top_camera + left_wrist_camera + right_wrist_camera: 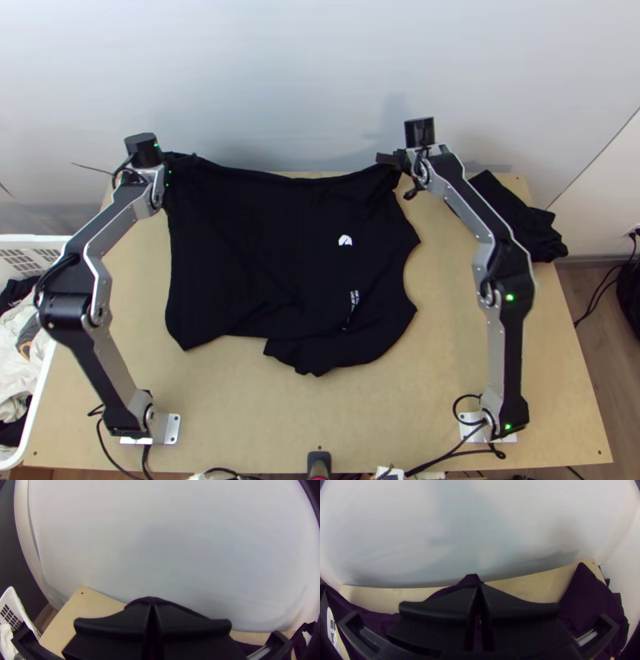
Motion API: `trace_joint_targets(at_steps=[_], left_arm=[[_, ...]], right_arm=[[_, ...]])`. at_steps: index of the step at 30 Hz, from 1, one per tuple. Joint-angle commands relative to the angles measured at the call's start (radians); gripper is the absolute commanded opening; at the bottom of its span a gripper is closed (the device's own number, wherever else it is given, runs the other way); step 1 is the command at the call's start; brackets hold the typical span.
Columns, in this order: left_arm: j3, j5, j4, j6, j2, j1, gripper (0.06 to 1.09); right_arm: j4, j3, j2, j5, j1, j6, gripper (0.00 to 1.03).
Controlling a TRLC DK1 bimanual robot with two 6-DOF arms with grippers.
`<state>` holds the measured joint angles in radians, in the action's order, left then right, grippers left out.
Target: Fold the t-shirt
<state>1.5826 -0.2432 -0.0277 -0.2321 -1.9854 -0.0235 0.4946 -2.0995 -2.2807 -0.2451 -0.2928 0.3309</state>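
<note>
The black t-shirt lies spread across the table, with small white prints facing up and its far edge drawn between the grippers. At its far left corner is my left gripper; in the left wrist view that gripper is shut on the cloth, a fold of which rises behind the fingertips. My right gripper holds the far edge near the shirt's right part. In the right wrist view the gripper is shut with a peak of cloth at its tips.
Another bunched dark cloth lies at the table's far right, beside and partly under the right arm. A white basket with clothes stands left of the table. A pale wall rises behind the far edge.
</note>
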Motion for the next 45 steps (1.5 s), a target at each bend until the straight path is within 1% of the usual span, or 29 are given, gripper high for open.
trace_joint_targets(at_steps=[1,7,12,13,14,15,16,17,18,19,20,21,23,25,27,30,33,35,38,40,43,45], left_arm=[[0.105,-0.002,-0.014,-0.023,-0.135,-0.007,0.09],[0.145,-0.004,-0.012,-0.023,-0.178,-0.015,0.09],[0.175,-0.004,-0.011,-0.023,-0.207,-0.032,0.09],[0.183,-0.002,-0.006,-0.024,-0.208,-0.036,0.09],[0.188,-0.002,0.002,-0.030,-0.208,-0.036,0.09],[0.192,-0.002,0.012,-0.036,-0.205,-0.038,0.12],[0.192,-0.002,0.029,-0.049,-0.199,-0.038,0.24],[0.192,-0.001,0.051,-0.062,-0.188,-0.038,0.44],[0.195,-0.001,0.080,-0.078,-0.178,-0.038,0.67],[0.203,0.007,0.121,-0.095,-0.167,-0.038,0.86],[0.215,0.030,0.173,-0.122,-0.158,-0.038,0.98],[0.229,0.056,0.227,-0.153,-0.145,-0.038,1.04],[0.231,0.088,0.284,-0.187,-0.110,-0.041,1.04],[0.229,0.094,0.344,-0.187,-0.078,-0.039,1.04],[0.232,0.094,0.403,-0.187,-0.049,-0.043,1.04],[0.231,0.125,0.526,-0.176,0.033,-0.052,1.04],[0.201,0.220,0.690,-0.131,0.145,-0.069,1.04],[0.132,0.277,0.758,-0.085,0.234,-0.081,1.04],[-0.019,0.344,0.827,-0.019,0.378,-0.108,1.04],[-0.139,0.377,0.842,0.017,0.484,-0.121,1.04],[-0.299,0.384,0.854,0.073,0.626,-0.128,1.03],[-0.372,0.384,0.890,0.123,0.689,-0.127,1.03]], right_arm=[[0.067,-0.192,-0.152,0.003,0.011,0.065,0.03],[0.070,-0.202,-0.178,0.001,0.001,0.091,0.03],[0.065,-0.205,-0.192,-0.022,0.001,0.123,0.03],[0.065,-0.205,-0.194,-0.033,-0.002,0.125,0.05],[0.068,-0.203,-0.194,-0.042,-0.006,0.123,0.15],[0.070,-0.202,-0.191,-0.043,-0.011,0.123,0.32],[0.075,-0.198,-0.186,-0.048,-0.019,0.123,0.49],[0.081,-0.194,-0.178,-0.049,-0.023,0.125,0.60],[0.085,-0.192,-0.171,-0.049,-0.029,0.126,0.69],[0.099,-0.194,-0.163,-0.049,-0.034,0.140,0.77],[0.113,-0.192,-0.152,-0.049,-0.040,0.152,0.84],[0.125,-0.189,-0.138,-0.049,-0.048,0.165,0.89],[0.144,-0.175,-0.109,-0.049,-0.066,0.166,0.98],[0.173,-0.168,-0.082,-0.049,-0.083,0.163,0.98],[0.211,-0.168,-0.062,-0.048,-0.100,0.135,0.98],[0.328,-0.166,-0.019,-0.048,-0.115,0.125,0.98],[0.461,-0.163,0.038,-0.048,-0.131,0.126,0.98],[0.521,-0.139,0.089,-0.048,-0.141,0.132,0.98],[0.527,-0.109,0.173,-0.043,-0.152,0.137,0.98],[0.527,-0.114,0.234,-0.023,-0.161,0.145,0.98],[0.527,-0.088,0.311,-0.022,-0.193,0.135,0.99],[0.533,-0.056,0.359,-0.028,-0.221,0.105,0.98]])
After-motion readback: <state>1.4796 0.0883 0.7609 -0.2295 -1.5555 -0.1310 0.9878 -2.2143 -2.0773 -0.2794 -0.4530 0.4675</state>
